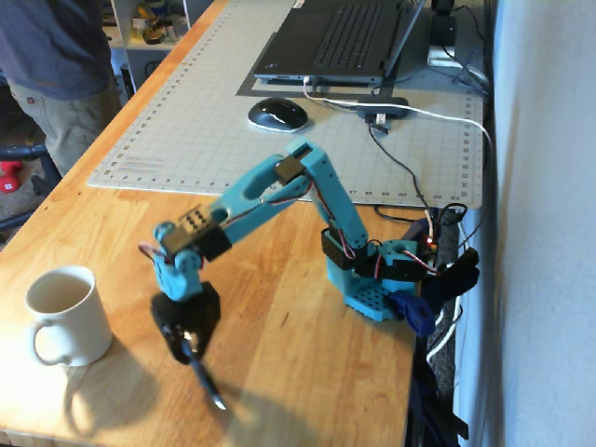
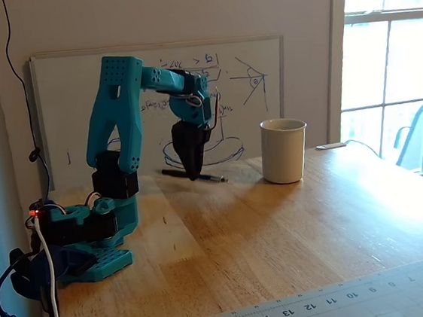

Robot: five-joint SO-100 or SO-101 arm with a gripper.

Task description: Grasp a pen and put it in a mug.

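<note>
A slim dark blue-black pen is clenched near its middle by black fingers and held level just above the wooden worktop, ready for carrying to the cream-white ceramic mug at right.

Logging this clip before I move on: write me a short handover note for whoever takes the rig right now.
Gripper: jaws shut on the pen, which hangs lifted off the wooden table; the side fixed view shows it roughly level.
Mug: upright on the table, empty as far as visible, apart from the gripper, to its left in the high fixed view.
Done: pen grasped and raised.
Left: carry it over the mug's mouth, tip it down, release.
</note>
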